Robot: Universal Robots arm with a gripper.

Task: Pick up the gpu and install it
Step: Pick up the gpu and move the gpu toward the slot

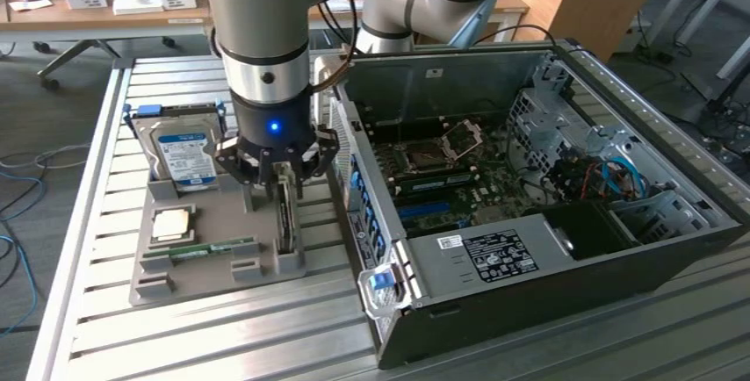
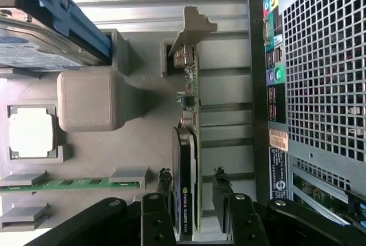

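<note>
Starting with the gpu (image 2: 186, 160), found it standing on edge in the gray holder (image 1: 164, 284). Found the gripper (image 1: 284, 195) straddling it, jaws wide apart, gripping nothing. Noted the hard drive (image 1: 188, 154) on the same holder and the computer case (image 1: 504, 298) just beside.

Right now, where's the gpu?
The thin black gpu card stands on edge in the grey plastic holder tray, at the exterior view's left of the open black computer case, directly under the tool.
</note>
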